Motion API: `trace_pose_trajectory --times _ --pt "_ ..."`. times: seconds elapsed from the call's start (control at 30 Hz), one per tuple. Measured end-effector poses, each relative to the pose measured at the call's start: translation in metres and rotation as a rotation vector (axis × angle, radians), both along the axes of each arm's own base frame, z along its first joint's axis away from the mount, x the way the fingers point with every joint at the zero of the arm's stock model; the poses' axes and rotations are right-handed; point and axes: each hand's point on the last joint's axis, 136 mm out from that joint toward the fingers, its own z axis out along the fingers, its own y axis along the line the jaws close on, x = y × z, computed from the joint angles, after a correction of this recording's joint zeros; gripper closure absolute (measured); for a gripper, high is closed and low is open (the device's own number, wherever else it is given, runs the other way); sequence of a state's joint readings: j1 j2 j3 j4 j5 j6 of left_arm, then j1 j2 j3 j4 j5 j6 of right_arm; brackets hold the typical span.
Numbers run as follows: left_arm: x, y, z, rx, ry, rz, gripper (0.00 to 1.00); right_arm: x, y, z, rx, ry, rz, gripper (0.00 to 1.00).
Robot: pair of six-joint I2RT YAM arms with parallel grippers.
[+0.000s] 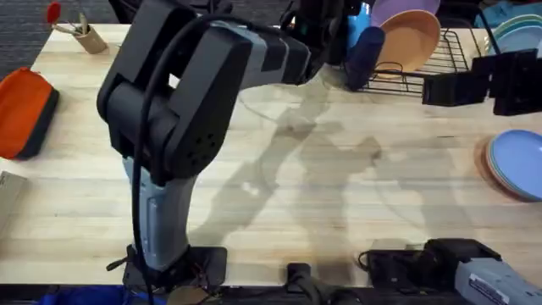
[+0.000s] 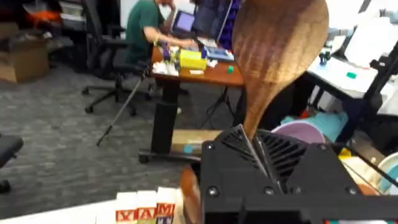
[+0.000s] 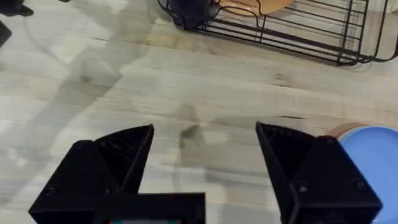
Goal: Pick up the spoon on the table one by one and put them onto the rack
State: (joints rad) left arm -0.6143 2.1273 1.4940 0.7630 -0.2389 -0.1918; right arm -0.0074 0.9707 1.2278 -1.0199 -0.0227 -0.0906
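The spoon stands upright in the left gripper, its broad brown bowl raised above the 2 black fingers, which are clamped together on the narrow neck just under the bowl. Behind the bowl, the left wrist view looks out over an office floor with desks and chairs; a purple plate shows just past the fingers.

From overhead, the left arm rises large and dark from its base at the lower left and reaches up toward the far edge of the table, ending beside the rack. The rack sits at the far right of the table and holds an orange plate, a purple plate behind it and a dark blue item at its near corner.

The right gripper hovers above bare wood with its 2 fingers spread wide apart and nothing between them. A stack of blue plates lies at the right edge of the table, just beside that gripper. An orange and black object rests at the left edge.
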Motion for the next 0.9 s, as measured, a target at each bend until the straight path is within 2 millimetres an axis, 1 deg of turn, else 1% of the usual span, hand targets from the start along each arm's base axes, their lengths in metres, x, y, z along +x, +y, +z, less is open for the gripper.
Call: trace_pose_trajectory --times 0.27,0.4,0.6,0.67,0.9 --pt "-0.003 -0.011 -0.037 0.061 0.134 -0.054 0.956 0.0 0.0 0.0 0.0 -0.001 0.0 0.006" --pt "-0.004 -0.013 -0.047 0.08 0.17 -0.066 0.956 0.001 0.0 0.001 0.0 -0.006 0.0 0.005" --pt "-0.005 -0.013 -0.053 0.091 0.194 -0.07 0.956 0.003 0.0 0.003 0.0 -0.019 0.0 0.005" --pt "-0.006 -0.013 -0.059 0.103 0.213 -0.072 0.956 0.003 0.0 0.003 -0.001 -0.019 0.001 0.005" --pt "-0.01 -0.011 -0.088 0.17 0.317 -0.074 0.957 0.004 0.0 0.002 -0.003 -0.016 0.004 0.006"
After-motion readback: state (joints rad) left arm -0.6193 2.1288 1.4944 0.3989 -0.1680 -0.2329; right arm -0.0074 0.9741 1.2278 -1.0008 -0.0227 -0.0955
